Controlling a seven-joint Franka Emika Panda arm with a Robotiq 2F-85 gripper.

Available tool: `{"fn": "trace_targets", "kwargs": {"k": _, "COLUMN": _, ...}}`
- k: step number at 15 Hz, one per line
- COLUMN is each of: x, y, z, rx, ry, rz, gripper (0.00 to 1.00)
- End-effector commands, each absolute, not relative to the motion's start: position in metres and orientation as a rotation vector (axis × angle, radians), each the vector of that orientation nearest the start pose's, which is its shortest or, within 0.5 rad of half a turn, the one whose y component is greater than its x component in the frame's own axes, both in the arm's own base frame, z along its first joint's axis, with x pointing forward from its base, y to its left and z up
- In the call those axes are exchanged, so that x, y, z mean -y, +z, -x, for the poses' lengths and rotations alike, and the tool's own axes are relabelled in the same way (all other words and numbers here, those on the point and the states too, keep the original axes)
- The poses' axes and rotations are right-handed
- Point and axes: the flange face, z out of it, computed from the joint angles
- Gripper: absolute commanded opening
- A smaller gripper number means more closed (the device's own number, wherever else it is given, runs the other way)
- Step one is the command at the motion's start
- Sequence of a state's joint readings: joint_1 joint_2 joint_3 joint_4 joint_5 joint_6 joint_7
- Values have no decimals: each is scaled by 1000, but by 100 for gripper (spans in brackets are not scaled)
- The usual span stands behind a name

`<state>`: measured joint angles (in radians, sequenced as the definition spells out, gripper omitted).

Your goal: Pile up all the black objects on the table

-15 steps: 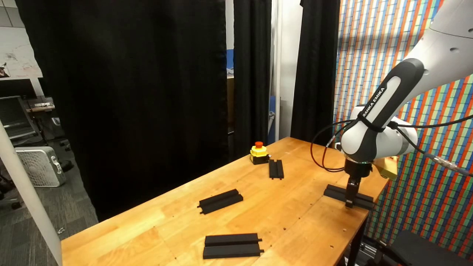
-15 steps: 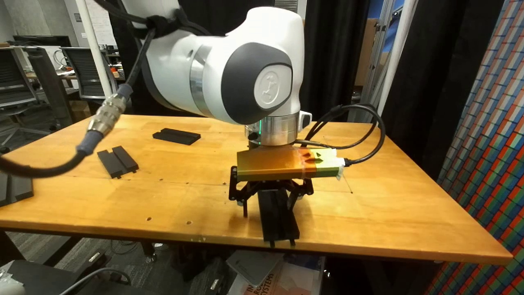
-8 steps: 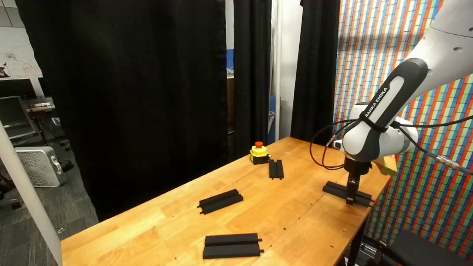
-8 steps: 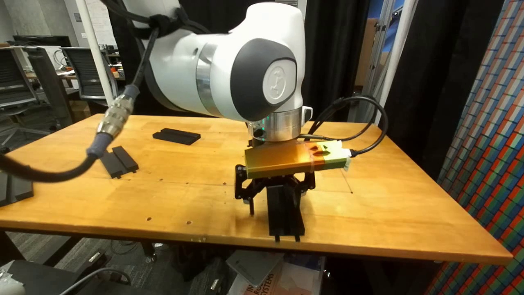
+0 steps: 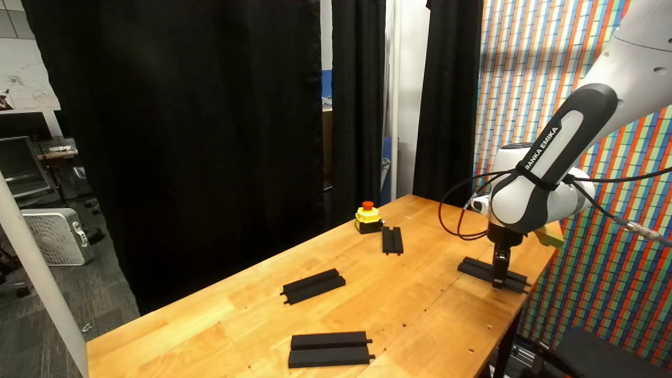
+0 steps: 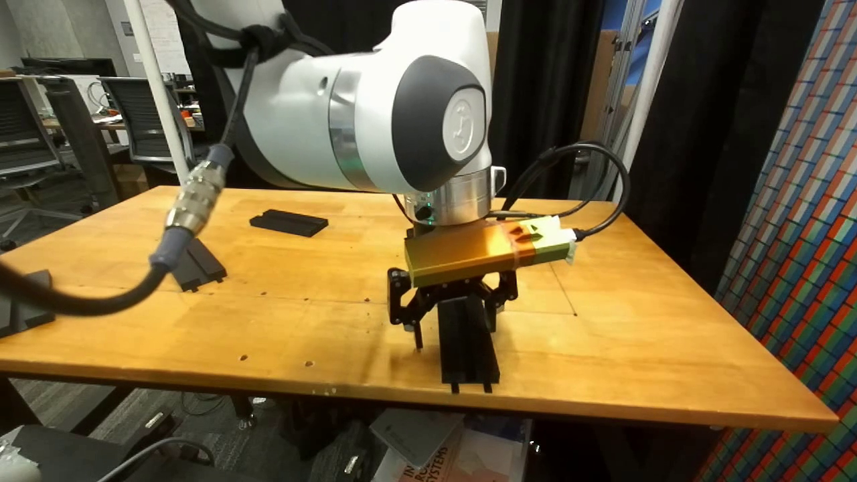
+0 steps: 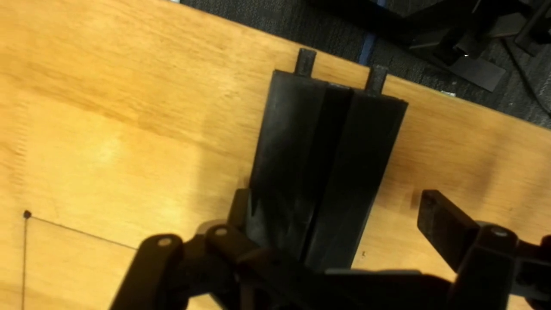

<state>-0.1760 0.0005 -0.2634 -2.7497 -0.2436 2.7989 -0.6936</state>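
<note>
the end effector [image 7: 335, 206], spread wide and holding nothing, straddles a black bar [image 7: 297, 137] near the edge of the desk [image 7: 107, 99].

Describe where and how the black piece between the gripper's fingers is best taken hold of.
Probably from straight above, pinching the long sides across the width, near mid-length for balance: the black piece lies flat, long and narrow, and the open gripper straddles it. The two thin prongs at one end look too slight to hold.
</note>
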Motion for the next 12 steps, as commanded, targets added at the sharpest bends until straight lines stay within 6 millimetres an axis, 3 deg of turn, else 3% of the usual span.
{"fn": "trace_targets", "kwargs": {"k": 1, "x": 166, "y": 230, "z": -365, "rx": 761, "ry": -35, "rz": 3176, "gripper": 100}}
{"fn": "trace_targets", "kwargs": {"k": 11, "x": 177, "y": 216, "z": -360, "rx": 678, "ry": -51, "rz": 3166, "gripper": 100}}
{"fn": "trace_targets", "kwargs": {"k": 12, "x": 176, "y": 215, "z": -359, "rx": 670, "ry": -49, "rz": 3164, "gripper": 75}}
